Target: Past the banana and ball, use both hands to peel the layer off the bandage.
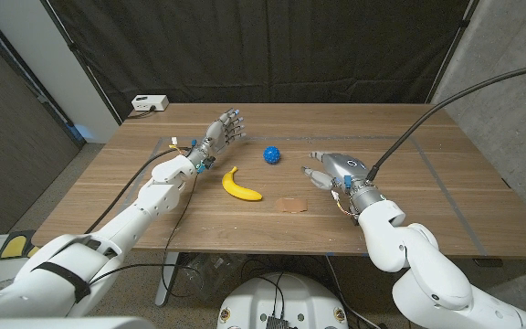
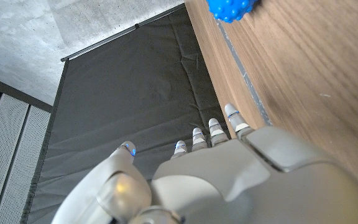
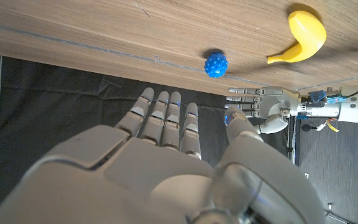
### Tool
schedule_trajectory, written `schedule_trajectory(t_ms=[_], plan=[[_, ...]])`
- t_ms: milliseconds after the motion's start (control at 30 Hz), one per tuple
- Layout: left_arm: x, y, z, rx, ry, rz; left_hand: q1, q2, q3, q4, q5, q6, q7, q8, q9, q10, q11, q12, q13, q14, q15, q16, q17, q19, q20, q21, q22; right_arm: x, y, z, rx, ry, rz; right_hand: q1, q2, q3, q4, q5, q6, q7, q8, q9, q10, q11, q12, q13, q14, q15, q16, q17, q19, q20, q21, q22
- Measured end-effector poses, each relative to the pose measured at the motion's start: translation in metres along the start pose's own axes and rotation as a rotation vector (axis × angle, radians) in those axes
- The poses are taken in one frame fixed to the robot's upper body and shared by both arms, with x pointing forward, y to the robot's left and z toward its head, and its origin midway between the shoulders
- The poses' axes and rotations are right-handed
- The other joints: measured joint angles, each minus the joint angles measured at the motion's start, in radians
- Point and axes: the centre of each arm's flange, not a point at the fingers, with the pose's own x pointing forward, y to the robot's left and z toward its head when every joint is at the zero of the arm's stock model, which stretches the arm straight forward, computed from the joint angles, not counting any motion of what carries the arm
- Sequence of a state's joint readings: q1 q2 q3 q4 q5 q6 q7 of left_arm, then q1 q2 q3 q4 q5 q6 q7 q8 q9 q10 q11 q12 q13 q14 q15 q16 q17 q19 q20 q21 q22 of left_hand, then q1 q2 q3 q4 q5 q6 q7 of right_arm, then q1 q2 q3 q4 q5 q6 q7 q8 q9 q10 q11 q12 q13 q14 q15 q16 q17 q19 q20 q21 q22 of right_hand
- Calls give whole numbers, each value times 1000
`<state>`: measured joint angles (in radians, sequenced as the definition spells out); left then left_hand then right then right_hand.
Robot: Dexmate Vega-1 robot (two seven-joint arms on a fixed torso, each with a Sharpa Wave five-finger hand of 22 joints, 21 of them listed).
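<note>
While both my hands hang empty over the bench [image 1: 409, 219], nothing has been gripped yet. My left hand [image 1: 224, 129] is up off the wood at about 11 o'clock from the banana [image 1: 241, 186], fingers spread and reaching toward the far edge. My right hand [image 1: 331, 170] sits at about 3 o'clock from the banana, fingers loosely apart, pointing toward bench centre, holding nothing.

Outward from there: the blue ball [image 1: 272, 154] lies between the two hands, just beyond the banana. The bandage [image 1: 291, 205] is the small tan patch on the near side, at about 4 o'clock from the banana and about 7 o'clock from my right hand, near but not touching either. So it lies nearer to me than the banana and ball do.

My read on the step: bring both hands in to the bandage. The right is closer, so it should pin or pinch one end; the left has to cross over the banana, so lift first and come down at the bandage's left end. It lies flat, so I'd expect to need fingertip work at an edge to start the layer.

Room: open wood to the right of the bandage and along the near edge. The near edge is close, so don't slide the bandage that way. A white box [image 1: 149, 103] sits at the far left corner, well clear.
</note>
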<state>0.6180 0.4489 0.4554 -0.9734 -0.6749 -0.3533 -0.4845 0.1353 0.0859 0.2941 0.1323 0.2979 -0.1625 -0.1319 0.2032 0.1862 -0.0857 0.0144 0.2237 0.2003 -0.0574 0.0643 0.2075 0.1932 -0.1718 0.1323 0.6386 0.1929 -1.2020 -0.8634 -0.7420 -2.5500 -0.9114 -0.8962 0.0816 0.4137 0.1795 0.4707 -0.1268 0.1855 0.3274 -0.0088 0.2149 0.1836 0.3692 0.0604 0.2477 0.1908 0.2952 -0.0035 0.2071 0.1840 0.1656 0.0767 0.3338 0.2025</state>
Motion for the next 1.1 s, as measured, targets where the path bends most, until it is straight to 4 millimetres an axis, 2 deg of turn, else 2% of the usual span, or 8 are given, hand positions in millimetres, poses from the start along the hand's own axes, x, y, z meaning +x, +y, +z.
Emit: schedule_trajectory(t_ms=[267, 367, 533, 567, 767, 1100], plan=[[0, 3, -1, 0, 4, -7, 0, 0, 0, 0, 0, 4, 4, 0, 0, 0, 0, 0, 0, 0, 0, 0, 0, 0, 0, 0, 0, 4, 9, 5, -1, 9, 23, 9, 1, 0, 0, 0, 9, 1, 0, 0, 0, 0, -5, 0, 0, 0, 0, 0, 5, -5, 0, 0], [0, 5, -2, -1, 6, -8, 0, 0, 0, 0, 0, 4, 4, 0, 0, 0, 0, 0, 0, 0, 0, 0, 0, 0, 0, 0, 0, 5, 11, 7, -2, 10, 25, 24, 0, 7, -7, 0, 12, -1, 0, 0, 8, -8, -5, 0, 1, 0, 0, 0, 9, -9, 0, 0], [-1, 7, -2, -1, 9, -12, 0, 0, 0, 0, 0, 4, 4, 0, 0, 0, 0, 0, 0, 0, 0, 0, 0, 0, 0, 0, 0, 8, 18, 10, -6, 16, 30, 81, -10, 31, -31, 0, 22, 0, 0, 0, 31, -24, -3, 0, 17, -17, -4, -5, 25, -25, 8, 0], [-1, 7, -3, -1, 10, -13, 0, 0, 0, 0, 0, 4, 4, 0, 0, 0, 0, 0, 0, 0, 0, 0, 0, 0, 0, 0, 0, 8, 19, 11, -10, 18, 29, 89, -15, 34, -35, 0, 22, 0, 0, 0, 31, -24, -3, 0, 22, -21, -4, -7, 29, -21, 11, 0], [0, 9, -3, -2, 11, -16, 0, 0, 0, 0, 0, 4, 4, 0, 0, 0, 0, 0, 0, 0, 0, 0, 0, 0, 0, -8, 0, 11, 26, 15, -29, 28, 27, 162, -35, 47, -58, 0, 27, -5, 0, 0, 44, -37, -4, 0, 36, -36, -4, -8, 58, -29, 20, 0], [1, 11, -4, -4, 14, -20, 0, 0, 0, 0, 0, 4, 4, 0, 0, 0, 0, 0, 0, 0, 0, 0, 0, 0, 0, -8, 0, 14, 34, 21, -79, 49, 17, 332, -92, 54, -65, 0, 77, -27, 4, 0, 93, -62, 3, 0, 73, -40, -8, -12, 93, -54, 33, 0]])
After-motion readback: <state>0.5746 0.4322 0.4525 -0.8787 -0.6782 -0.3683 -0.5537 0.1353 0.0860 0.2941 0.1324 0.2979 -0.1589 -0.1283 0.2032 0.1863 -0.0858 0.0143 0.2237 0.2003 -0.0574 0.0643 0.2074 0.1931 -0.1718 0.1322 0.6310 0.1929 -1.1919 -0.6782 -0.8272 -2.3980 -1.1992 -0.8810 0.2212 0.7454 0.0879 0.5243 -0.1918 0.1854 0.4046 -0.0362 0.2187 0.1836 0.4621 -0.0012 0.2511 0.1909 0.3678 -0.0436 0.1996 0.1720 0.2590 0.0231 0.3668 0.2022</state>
